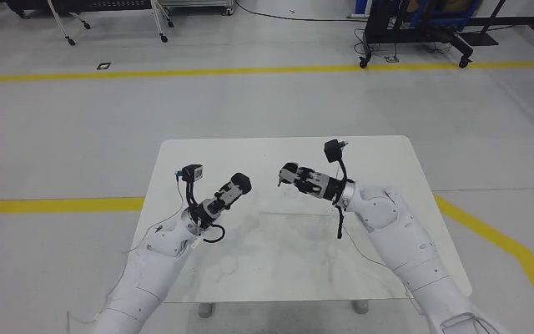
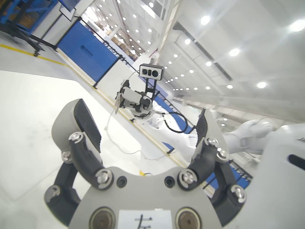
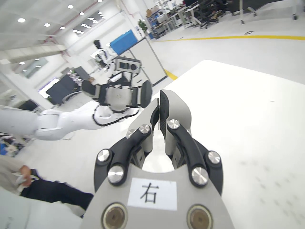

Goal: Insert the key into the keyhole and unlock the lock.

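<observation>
With the left end effector (image 1: 239,184) spread wide and empty over the worktop (image 1: 375,159), what appears to be the key (image 2: 116,106), pinched in the closed right end effector (image 3: 159,107), should be handed over to the left one.

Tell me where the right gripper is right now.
In the top view the right gripper hangs over the middle of the white table, fingers shut, facing the open left gripper just across from it.
</observation>
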